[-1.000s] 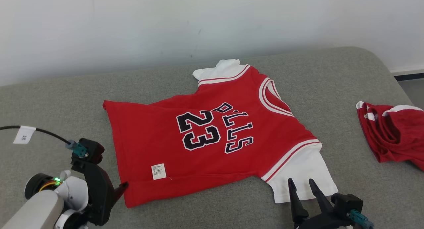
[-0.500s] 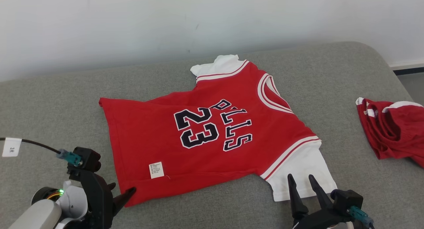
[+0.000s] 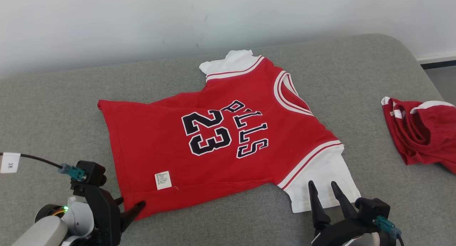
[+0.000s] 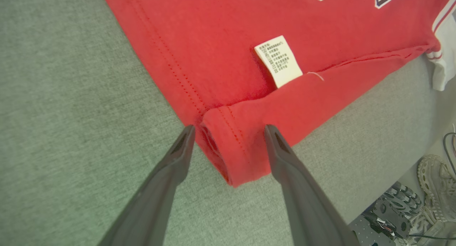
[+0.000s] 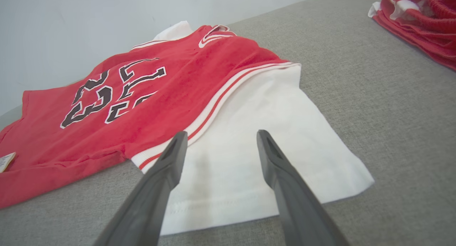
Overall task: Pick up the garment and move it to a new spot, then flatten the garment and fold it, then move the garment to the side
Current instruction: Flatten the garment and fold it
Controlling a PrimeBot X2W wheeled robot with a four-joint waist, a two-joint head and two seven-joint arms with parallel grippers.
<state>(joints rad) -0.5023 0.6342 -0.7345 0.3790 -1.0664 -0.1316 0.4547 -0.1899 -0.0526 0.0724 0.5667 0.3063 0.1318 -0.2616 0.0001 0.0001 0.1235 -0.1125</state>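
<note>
Across the grey padded surface (image 3: pixel 53 107), in the head view, the red garment (image 3: pixel 213 139) lies spread flat, left gripper (image 3: pixel 131 204) at its near hem corner (image 3: pixel 156 205), right gripper (image 3: pixel 322 184) at its white sleeve (image 3: pixel 320 171). The left wrist view shows released fingers (image 4: pixel 167 182) straddling that corner; the right wrist view shows fingers parted over the sleeve, grasping nothing.

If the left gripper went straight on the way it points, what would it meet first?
Probably the red jersey: its folded hem corner sits inside the open left gripper, though depth is unclear.
</note>
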